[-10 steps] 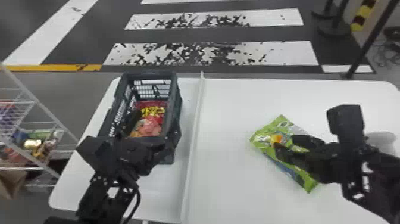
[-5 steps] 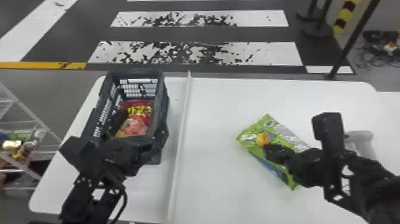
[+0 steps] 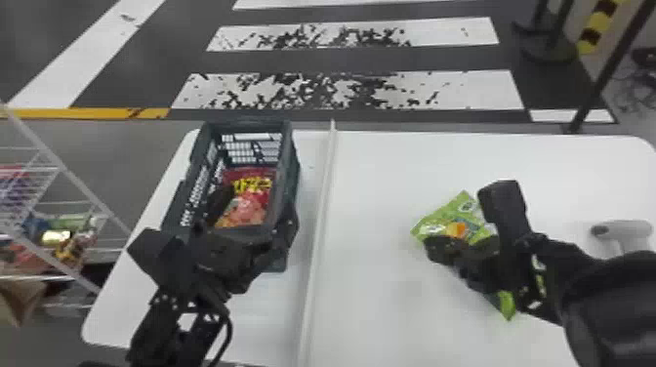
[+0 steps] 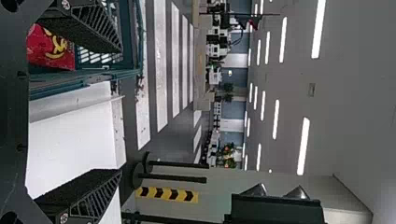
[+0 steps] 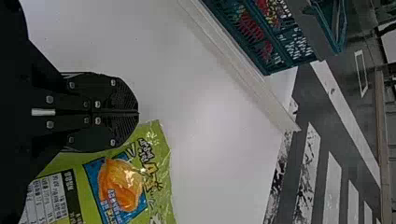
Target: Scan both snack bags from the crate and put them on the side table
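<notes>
Item: one dark crate [image 3: 289,168], left of centre in the head view, standing on a white table [image 3: 380,171].
Contents: one red snack bag [image 3: 254,200], lying inside the crate, its yellow lettering toward the far end.
Item: one green snack bag [image 3: 461,207], right of centre in the head view, out of the crate and flat on the table, partly covered by the right arm.
Item: one white handheld scanner [image 3: 629,229], at the right edge, on the table.
Fitting: one pale raised strip [image 3: 319,219], running lengthwise down the table between crate and green snack bag.
Left gripper [image 3: 258,210]: at the near end of the crate, lower left of the frame. In the left wrist view, the left gripper [image 4: 122,111] has its fingers wide apart, nothing held; one is over the crate's inside, the other past its side wall.
Right gripper [image 3: 434,246]: over the green snack bag. In the right wrist view, the right gripper [image 5: 138,112] has its fingers pressed together, nothing between them; whether they touch the bag, cannot tell.
Surroundings: one white wire rack [image 3: 83,186] at the left edge, carrying assorted packets [image 3: 57,237].
</notes>
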`<state>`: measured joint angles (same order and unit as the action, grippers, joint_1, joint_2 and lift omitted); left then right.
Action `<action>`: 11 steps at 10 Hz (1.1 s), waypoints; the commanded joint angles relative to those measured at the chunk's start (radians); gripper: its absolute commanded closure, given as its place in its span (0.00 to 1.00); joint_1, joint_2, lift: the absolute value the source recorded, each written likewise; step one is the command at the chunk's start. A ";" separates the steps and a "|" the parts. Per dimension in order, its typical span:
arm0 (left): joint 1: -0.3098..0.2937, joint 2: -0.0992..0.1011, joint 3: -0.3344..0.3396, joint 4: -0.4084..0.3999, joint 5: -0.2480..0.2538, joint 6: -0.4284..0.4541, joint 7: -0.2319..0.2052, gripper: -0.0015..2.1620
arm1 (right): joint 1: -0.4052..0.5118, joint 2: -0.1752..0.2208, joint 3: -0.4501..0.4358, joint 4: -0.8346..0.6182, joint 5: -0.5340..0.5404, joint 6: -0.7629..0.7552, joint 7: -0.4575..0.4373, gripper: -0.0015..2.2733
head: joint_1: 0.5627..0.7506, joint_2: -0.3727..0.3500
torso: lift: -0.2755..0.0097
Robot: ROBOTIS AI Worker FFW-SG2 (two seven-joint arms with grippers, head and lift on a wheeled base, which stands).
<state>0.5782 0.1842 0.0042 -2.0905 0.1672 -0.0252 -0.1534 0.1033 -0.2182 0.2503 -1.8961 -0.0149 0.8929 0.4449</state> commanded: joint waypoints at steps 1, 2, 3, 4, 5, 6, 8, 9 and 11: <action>0.002 0.000 0.000 0.000 0.000 0.000 0.000 0.04 | -0.050 0.017 0.015 0.071 0.016 -0.010 0.000 0.99 | 0.70 0.71 | 0.66; 0.002 -0.002 0.000 0.000 0.000 0.000 0.000 0.04 | -0.068 0.025 0.017 0.101 0.029 -0.022 0.000 0.99 | 0.70 0.72 | 0.66; 0.002 -0.002 0.002 0.000 0.000 0.000 0.000 0.04 | -0.083 0.031 0.018 0.130 0.042 -0.032 -0.003 0.99 | 0.70 0.72 | 0.66; 0.002 -0.002 0.003 0.000 0.000 0.000 0.000 0.04 | -0.096 0.039 0.018 0.160 0.058 -0.047 -0.009 0.99 | 0.70 0.71 | 0.66; 0.000 -0.002 0.003 0.001 0.000 0.000 0.000 0.04 | -0.109 0.043 0.018 0.184 0.065 -0.056 -0.021 0.99 | 0.70 0.71 | 0.66; -0.001 0.000 0.003 0.001 0.000 0.000 0.000 0.04 | -0.122 0.048 0.020 0.206 0.078 -0.065 -0.035 0.99 | 0.70 0.70 | 0.66; -0.001 0.001 0.005 0.001 0.000 0.000 0.000 0.04 | -0.146 0.057 0.021 0.242 0.102 -0.078 -0.051 0.99 | 0.70 0.69 | 0.66; -0.003 0.001 0.005 0.003 0.000 0.000 0.000 0.04 | -0.149 0.056 0.018 0.246 0.105 -0.081 -0.051 0.99 | 0.70 0.68 | 0.66; -0.003 0.000 0.005 0.003 0.000 0.000 0.000 0.04 | -0.149 0.051 0.015 0.247 0.115 -0.081 -0.049 0.99 | 0.70 0.67 | 0.66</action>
<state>0.5753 0.1845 0.0102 -2.0878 0.1678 -0.0252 -0.1534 -0.0464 -0.1660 0.2662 -1.6500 0.0963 0.8122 0.3955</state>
